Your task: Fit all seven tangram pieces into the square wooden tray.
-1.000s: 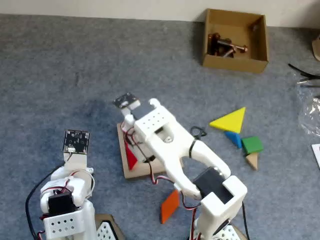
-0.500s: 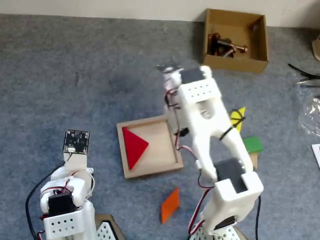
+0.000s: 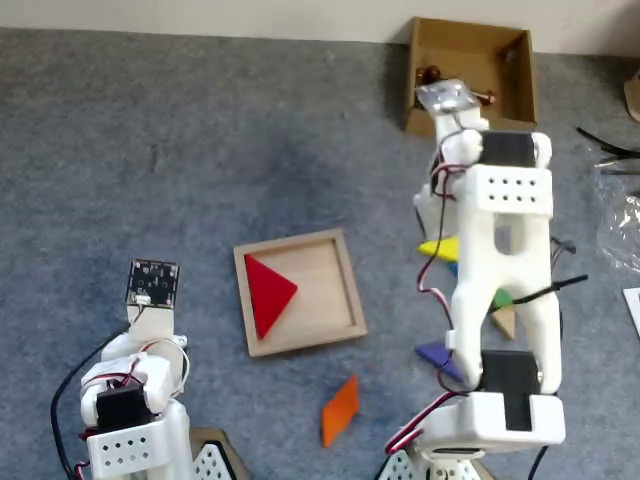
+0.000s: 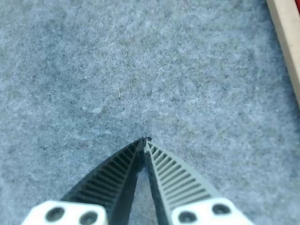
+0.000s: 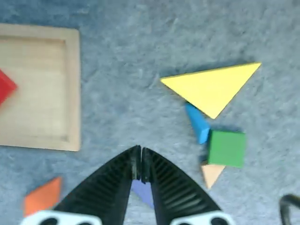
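While the square wooden tray [image 3: 322, 290] lay on the grey carpet [image 3: 150, 150] between your two arms, it held one piece: a red wooden triangle [image 3: 266, 292] flat against its left wall, with bare wood to the right of it. An orange parallelogram [image 3: 340, 409] lay on the carpet just below the tray, apart from it. A dark purple triangle [image 3: 437, 357] lay to the right of that, partly under your right arm [image 3: 500, 250]. Further right, a large yellow triangle [image 5: 213, 86], a blue piece [image 5: 198, 123], a green square [image 5: 226, 148] and a small tan triangle [image 5: 212, 172] sat in a tight cluster, well apart from the tray. Your right gripper [image 5: 140, 151] hung over the carpet between tray and cluster, its jaws pressed together on nothing. Your left gripper [image 4: 145, 139] was likewise closed and empty over bare carpet, with the tray's edge [image 4: 285, 42] off to one side. A brown cardboard box [image 3: 465, 128] stood at the far edge.
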Available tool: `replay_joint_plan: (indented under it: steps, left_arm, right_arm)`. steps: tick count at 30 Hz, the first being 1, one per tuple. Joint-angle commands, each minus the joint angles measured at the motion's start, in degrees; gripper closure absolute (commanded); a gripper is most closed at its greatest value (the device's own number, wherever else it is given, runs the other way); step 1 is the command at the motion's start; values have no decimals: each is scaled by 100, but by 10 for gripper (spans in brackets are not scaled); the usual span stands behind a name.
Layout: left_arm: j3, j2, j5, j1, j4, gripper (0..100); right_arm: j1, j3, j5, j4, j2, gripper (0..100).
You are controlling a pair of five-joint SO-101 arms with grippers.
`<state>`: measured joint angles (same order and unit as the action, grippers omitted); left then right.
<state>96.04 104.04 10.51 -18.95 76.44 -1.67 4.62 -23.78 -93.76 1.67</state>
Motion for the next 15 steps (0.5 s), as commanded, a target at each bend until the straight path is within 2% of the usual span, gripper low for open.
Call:
replay_joint_plan:
  steps: [1,5,9,15]
  left_arm:
    - [110,31,-26,-101,9,995]
    - [110,31,-26,-101,9,995]
    - [110,31,-26,-101,9,995]
    - [110,31,-26,-101,9,995]
  right_arm:
    - [374,-303,-677,690,180,990]
    - [804,-637,-1486,1218,163,990]
    - [945,-752,-2453,1604,136,988]
    - [927,-1015,-3112,1631,145,985]
